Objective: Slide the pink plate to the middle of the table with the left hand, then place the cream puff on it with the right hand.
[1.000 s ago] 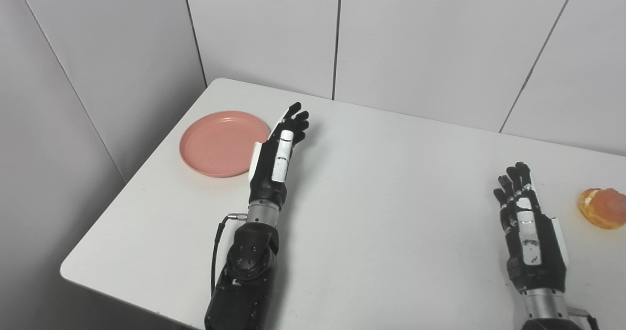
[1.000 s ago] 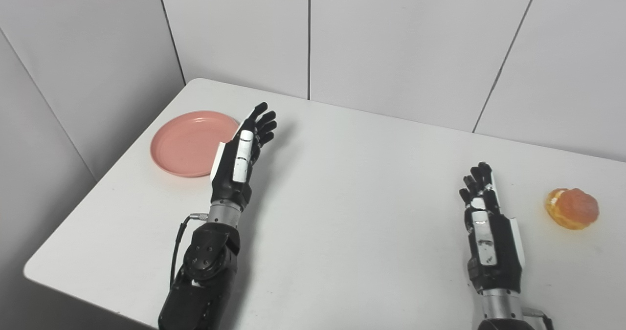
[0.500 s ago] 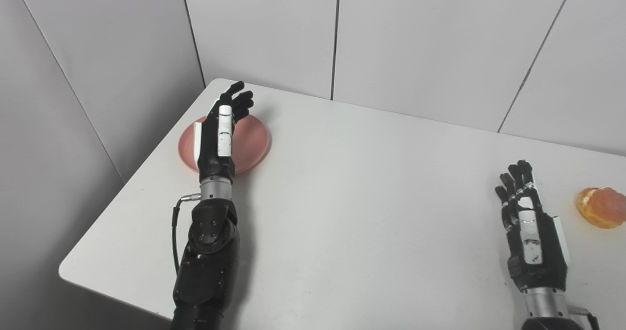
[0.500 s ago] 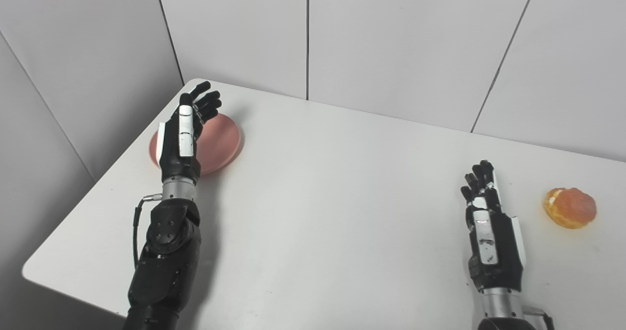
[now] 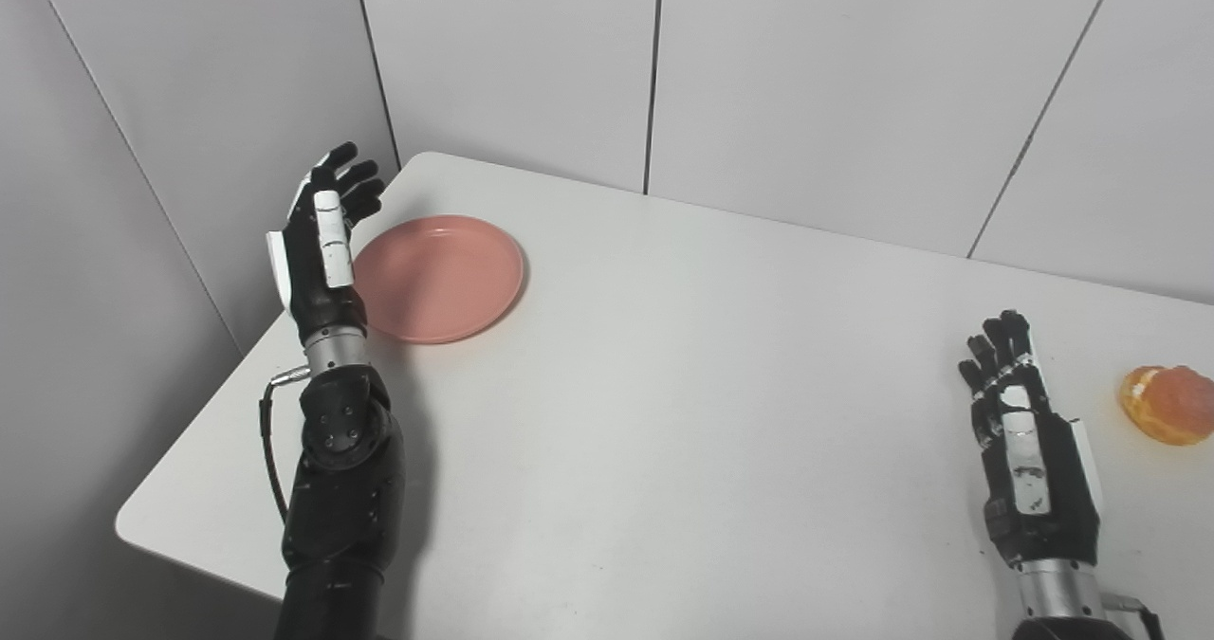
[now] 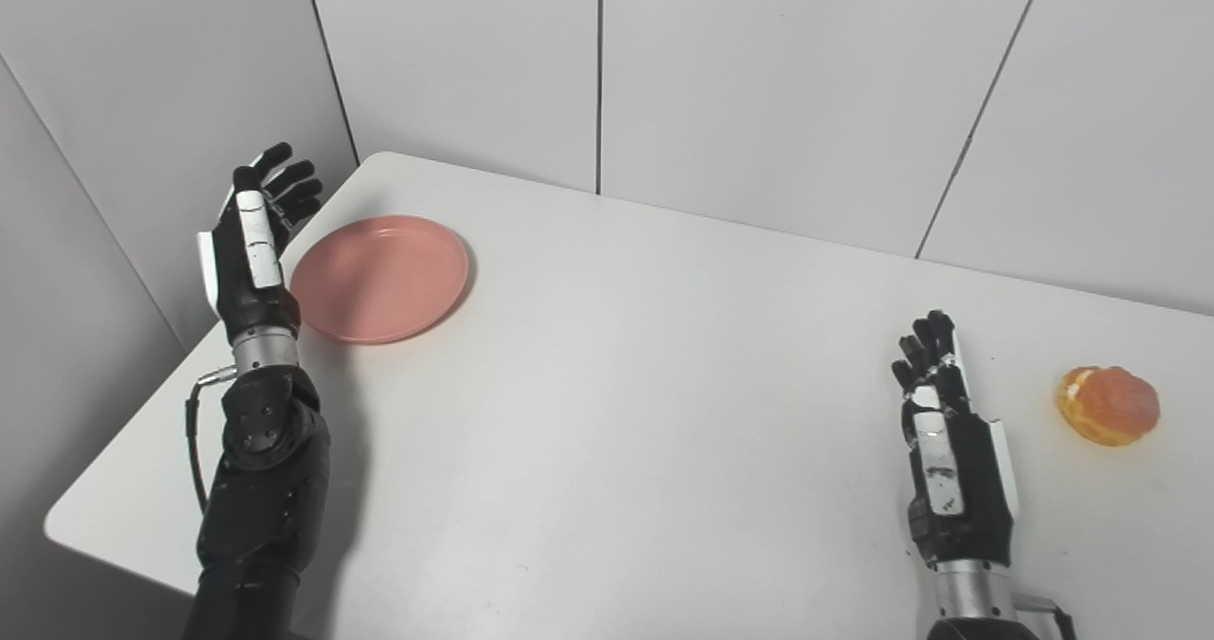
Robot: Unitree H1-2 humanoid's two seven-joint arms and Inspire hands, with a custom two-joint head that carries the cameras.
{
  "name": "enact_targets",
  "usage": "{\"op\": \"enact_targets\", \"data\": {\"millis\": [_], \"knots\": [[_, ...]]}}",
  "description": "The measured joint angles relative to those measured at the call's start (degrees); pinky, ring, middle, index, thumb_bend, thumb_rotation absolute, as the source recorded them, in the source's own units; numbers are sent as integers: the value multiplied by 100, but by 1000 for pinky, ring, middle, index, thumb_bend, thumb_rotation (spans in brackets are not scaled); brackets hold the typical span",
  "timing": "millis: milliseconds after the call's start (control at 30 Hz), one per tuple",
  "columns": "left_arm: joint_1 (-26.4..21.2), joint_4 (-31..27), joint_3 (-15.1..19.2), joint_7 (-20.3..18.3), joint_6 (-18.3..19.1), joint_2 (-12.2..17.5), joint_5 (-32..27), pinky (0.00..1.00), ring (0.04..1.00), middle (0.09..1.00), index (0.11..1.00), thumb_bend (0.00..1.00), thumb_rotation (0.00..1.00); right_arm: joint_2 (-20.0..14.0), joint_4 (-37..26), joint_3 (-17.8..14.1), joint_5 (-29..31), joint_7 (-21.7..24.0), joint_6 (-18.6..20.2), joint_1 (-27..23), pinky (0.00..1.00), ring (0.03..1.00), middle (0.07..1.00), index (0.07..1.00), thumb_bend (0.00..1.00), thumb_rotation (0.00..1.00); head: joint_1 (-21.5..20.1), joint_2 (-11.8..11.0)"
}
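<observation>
Your left hand [image 5: 321,242] hangs open just left of the pink plate [image 5: 438,278] at the counter's [image 5: 664,412] far-left corner. Your right hand [image 5: 1024,441] rests open, near the cream puff [image 5: 1168,403].

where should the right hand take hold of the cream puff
Take the round orange-brown cream puff across its domed body, coming from above and from its left, where the open right hand waits. It sits alone on the white table, so both sides are free for fingers and thumb.
</observation>
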Motion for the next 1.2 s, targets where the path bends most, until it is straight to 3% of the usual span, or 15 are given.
{"op": "enact_targets", "data": {"millis": [267,500,700,1200], "knots": [[6,525,67,122,-144,369,1,789,732,724,722,901,1000,-5,0,-3,-8,2,0,3,1000,1000,1000,1000,627,825,-9,18],[2,1153,49,0,-166,483,-299,795,762,752,745,839,1000,-3,1,7,-14,5,0,0,1000,1000,1000,1000,663,802,-35,18],[-58,1783,10,-229,-243,672,-513,816,794,794,791,805,1000,-5,8,-11,122,116,0,0,1000,1000,1000,1000,580,810,-44,18],[-205,2021,-310,-634,46,751,-839,963,917,891,870,772,1000,-1,18,-14,-12,100,-1,-3,1000,1000,1000,1000,687,793,-26,44]]}}
